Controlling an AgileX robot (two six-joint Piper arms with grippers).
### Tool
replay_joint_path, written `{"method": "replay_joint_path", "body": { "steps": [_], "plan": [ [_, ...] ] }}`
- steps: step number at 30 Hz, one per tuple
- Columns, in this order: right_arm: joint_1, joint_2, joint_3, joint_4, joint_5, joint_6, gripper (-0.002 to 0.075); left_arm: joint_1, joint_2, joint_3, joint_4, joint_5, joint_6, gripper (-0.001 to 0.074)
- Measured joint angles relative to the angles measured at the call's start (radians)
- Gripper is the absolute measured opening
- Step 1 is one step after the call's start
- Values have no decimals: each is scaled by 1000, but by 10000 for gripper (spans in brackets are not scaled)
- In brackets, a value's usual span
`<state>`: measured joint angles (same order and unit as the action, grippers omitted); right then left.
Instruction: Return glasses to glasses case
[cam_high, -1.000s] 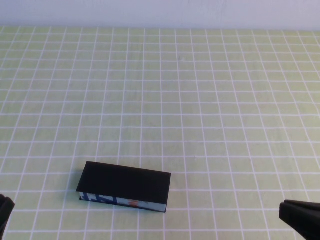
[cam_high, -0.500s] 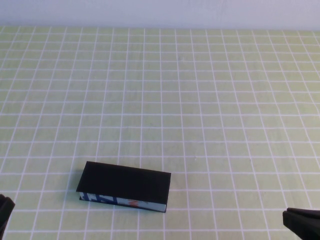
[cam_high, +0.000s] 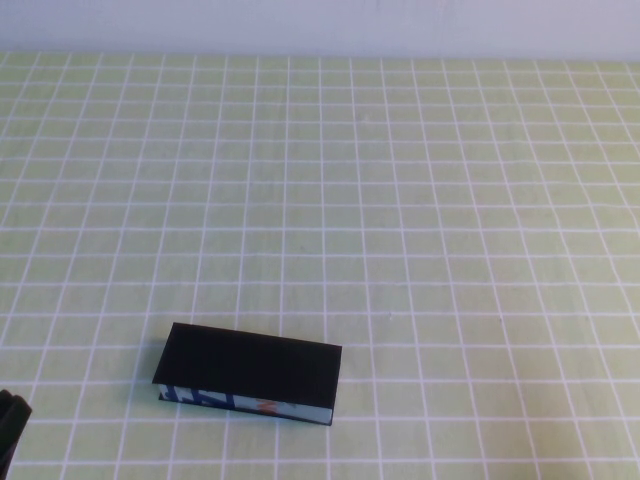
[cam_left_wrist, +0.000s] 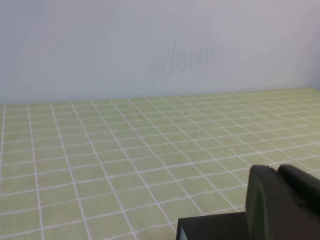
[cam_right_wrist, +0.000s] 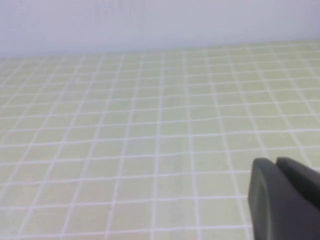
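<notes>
- glasses case (cam_high: 248, 372), lid down, sits just right of the left gripper (cam_high: 10, 425), which is parked at the near edge
- both claws look pinched together, holding nothing
- right gripper (cam_right_wrist: 285, 200) shows only on its wrist cam

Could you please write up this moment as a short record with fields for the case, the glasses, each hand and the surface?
glasses case: black box, lid closed, lying flat on the near left part of the table, printed front edge toward the robot
glasses: not visible in any view
left hand: low at the near left edge, beside the case, not touching it; open or shut not discernible
right hand: out of the high view; in its wrist view it sits over bare cloth, holding nothing visible
surface: green checked cloth
</notes>
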<state>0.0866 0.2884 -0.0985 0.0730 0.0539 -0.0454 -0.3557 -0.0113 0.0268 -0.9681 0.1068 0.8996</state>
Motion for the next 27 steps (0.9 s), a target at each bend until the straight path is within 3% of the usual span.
{"method": "replay_joint_path", "body": {
  "steps": [3,6,17,27],
  "plan": [
    [-87,-107,74,1,-12,0,-11,0,0,0,0,0,0,-4],
    [-113,-207,119,1,-8,0,-11,0,0,0,0,0,0,-4],
    [-99,-296,126,27,291,0,-11,0,0,0,0,1,0,-4],
    [-85,-296,126,27,296,0,-11,0,0,0,0,4,0,-4]
  ]
}}
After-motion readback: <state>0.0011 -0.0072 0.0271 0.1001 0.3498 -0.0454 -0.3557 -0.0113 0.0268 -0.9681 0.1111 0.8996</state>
